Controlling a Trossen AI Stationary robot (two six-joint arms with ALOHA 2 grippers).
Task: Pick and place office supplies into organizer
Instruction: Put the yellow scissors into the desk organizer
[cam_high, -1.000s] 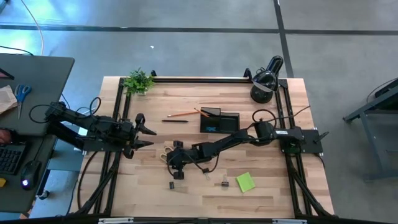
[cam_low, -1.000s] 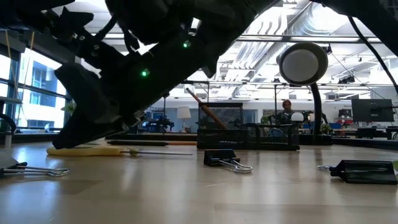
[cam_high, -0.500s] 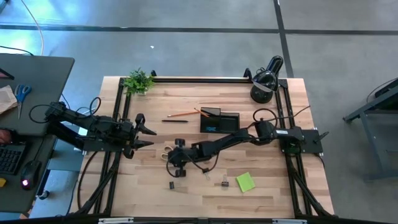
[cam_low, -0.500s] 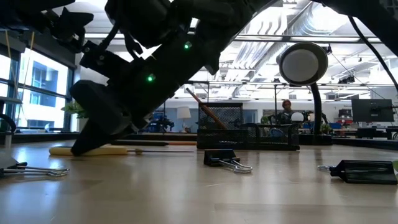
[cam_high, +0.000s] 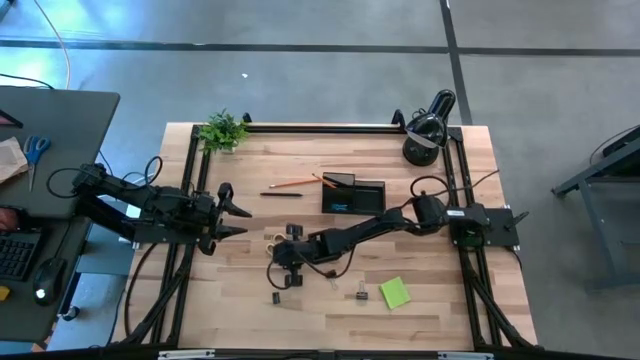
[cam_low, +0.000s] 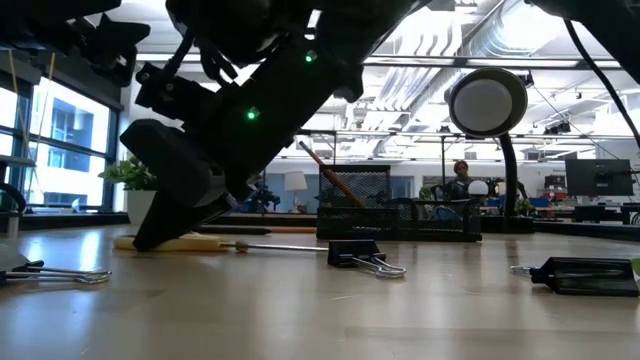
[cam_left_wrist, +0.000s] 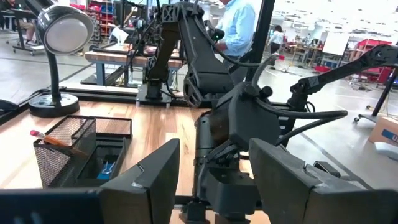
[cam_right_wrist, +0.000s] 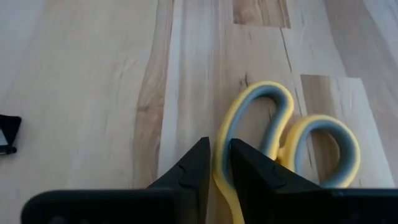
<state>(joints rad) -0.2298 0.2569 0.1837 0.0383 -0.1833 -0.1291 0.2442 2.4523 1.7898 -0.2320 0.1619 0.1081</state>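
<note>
Right gripper (cam_right_wrist: 219, 163) was low over the bench (cam_high: 440, 285), its two fingers nearly together and pinching the edge of one handle loop of the yellow-handled scissors (cam_right_wrist: 292, 146); both loops lay flat on the wood just past the fingertips. From above, the scissors (cam_high: 272, 241) sat left of bench centre, well apart from the organizer (cam_high: 354, 193). Left gripper (cam_high: 232, 214) waited at the bench's left edge, fingers spread, holding nothing.

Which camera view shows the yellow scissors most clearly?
The right wrist view: the scissors show right of its centre, both handle loops plain, the right gripper closed on one loop. The high view shows only a small pale shape beside the gripper. The low view shows a yellow strip. The left wrist view shows none.
</note>
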